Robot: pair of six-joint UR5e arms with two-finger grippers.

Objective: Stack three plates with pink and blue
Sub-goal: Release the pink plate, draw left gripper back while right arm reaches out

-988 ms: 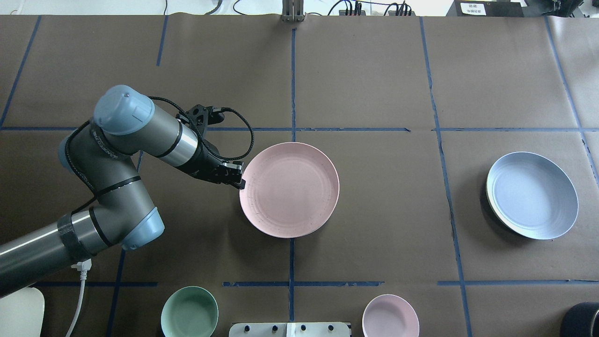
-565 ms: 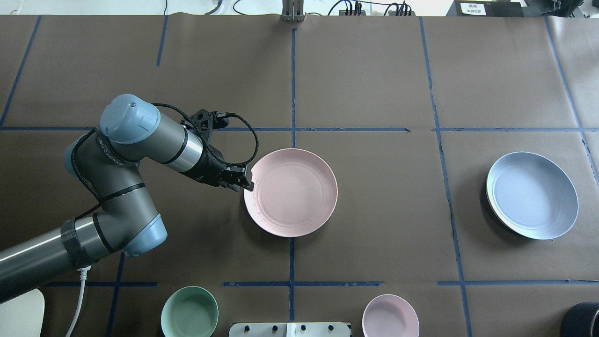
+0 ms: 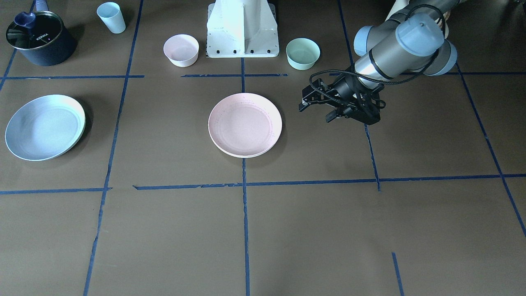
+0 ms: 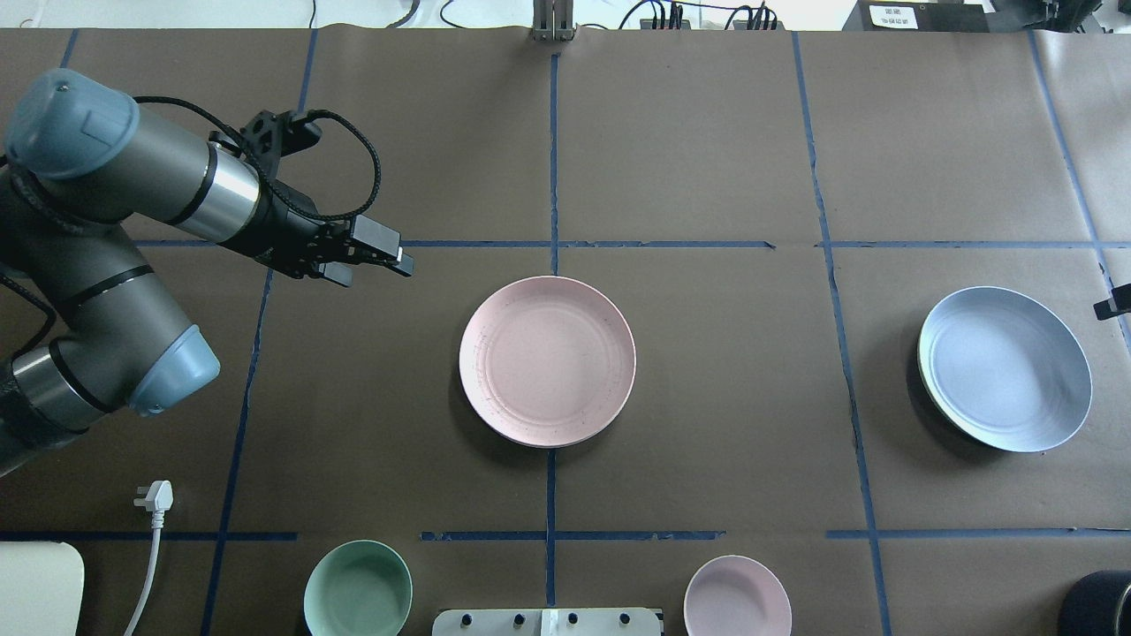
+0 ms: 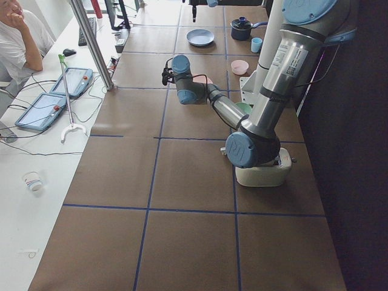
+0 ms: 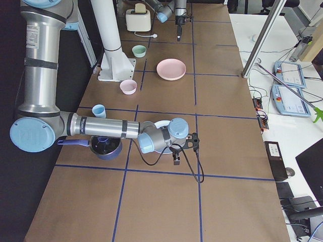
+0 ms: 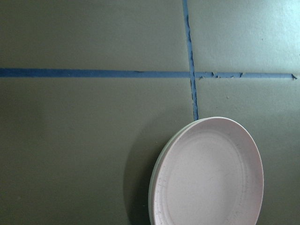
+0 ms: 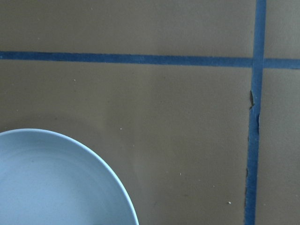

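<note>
Left gripper (image 4: 378, 268) jaws open, empty, well apart from pink plate (image 4: 547, 360). Blue plate (image 4: 1005, 368) sits nearer my right gripper (image 4: 1115, 305); its jaws' state I cannot tell.

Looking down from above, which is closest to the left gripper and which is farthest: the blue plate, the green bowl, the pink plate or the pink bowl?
From the left gripper, in the overhead view:
1. Pink plate, in the table's middle.
2. Green bowl, at the robot's edge, on its left side.
3. Pink bowl, at the robot's edge, right of centre.
4. Blue plate, far on the right.
</note>
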